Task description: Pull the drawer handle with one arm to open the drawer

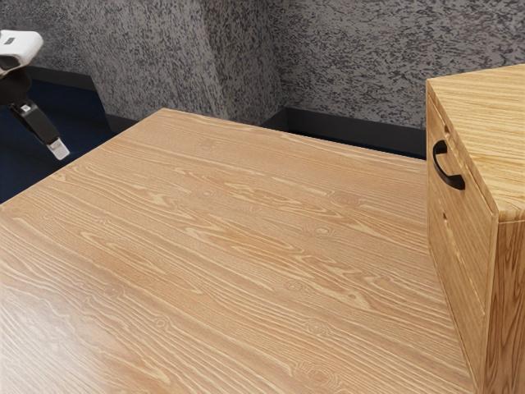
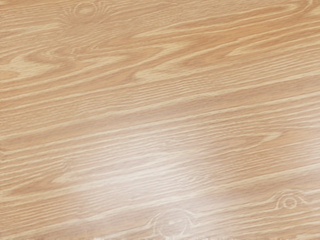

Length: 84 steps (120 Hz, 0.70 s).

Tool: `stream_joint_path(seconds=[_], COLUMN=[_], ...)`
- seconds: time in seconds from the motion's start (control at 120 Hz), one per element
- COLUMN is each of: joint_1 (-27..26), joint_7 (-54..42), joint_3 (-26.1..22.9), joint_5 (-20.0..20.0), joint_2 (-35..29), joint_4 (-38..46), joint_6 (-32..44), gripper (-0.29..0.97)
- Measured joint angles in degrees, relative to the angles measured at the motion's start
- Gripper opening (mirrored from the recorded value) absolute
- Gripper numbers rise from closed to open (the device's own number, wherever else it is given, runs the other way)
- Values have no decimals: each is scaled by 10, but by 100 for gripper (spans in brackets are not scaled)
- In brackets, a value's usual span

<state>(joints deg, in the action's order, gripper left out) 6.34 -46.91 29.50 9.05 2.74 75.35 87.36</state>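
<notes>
A wooden drawer cabinet stands on the table at the exterior view's right edge. On its front face, which looks toward the exterior view's left, is a black curved handle. The drawer front sits flush with the cabinet. My gripper hangs at the far upper left of the exterior view, above the table's far left corner and a long way from the handle. It holds nothing. The wrist view looks down on bare wood-grain tabletop.
The wide wooden table stretches between my gripper and the cabinet. Grey speckled walls rise behind it, and dark blue floor lies beyond the table's left edge.
</notes>
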Motion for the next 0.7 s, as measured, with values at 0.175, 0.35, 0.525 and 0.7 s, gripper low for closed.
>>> stream_joint_path(seconds=[0.175,0.35,0.525,0.7], joint_1=[-6,-12,12,26], joint_7=[-3,-6,-7,-7], joint_3=[0,-2,-54,-89], joint_5=[0,-4,-18,-12], joint_2=[-1,-7,-30,-29], joint_4=[0,-42,-124,-126], joint_6=[0,-9,-41,-55], gripper=[66,65,66,66])
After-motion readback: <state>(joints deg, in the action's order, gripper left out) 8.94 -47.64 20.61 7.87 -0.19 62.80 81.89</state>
